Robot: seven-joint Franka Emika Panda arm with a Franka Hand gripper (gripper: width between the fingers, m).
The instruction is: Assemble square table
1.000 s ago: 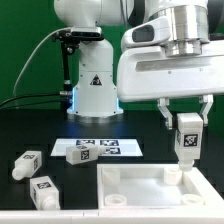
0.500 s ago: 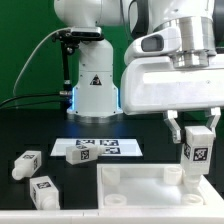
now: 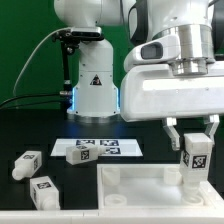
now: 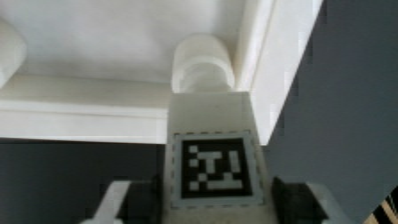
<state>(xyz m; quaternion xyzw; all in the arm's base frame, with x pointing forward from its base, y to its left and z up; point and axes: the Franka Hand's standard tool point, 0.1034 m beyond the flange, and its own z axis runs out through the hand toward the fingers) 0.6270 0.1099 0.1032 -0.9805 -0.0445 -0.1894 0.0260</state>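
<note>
Holding a leg [image 3: 195, 155] by its two sides, the gripper [image 3: 193, 138] is closed tight on it. The leg stands straight up and down. A black-and-white tag [image 3: 197, 153] on it faces the exterior view. The leg's low end is down at the tabletop [image 3: 130, 172], at the near corner on the exterior view's right. The tabletop is white. It lies at the front of the black table [image 3: 25, 135] with its hollow side up.

In the wrist view, the leg runs out from between the two fingers [image 4: 118, 205]. Its far end points at a round white bump [image 4: 205, 65] in the corner of the tabletop. I cannot tell if the leg touches the bump or is just over it.

Two loose legs [image 3: 27, 163] lie on the table on the exterior view's left, close to each other and apart from the tabletop. Each one has a tag on it. The marker board [image 3: 97, 149] lies flat behind the tabletop. The big white base [image 3: 95, 90] stands behind the board.
</note>
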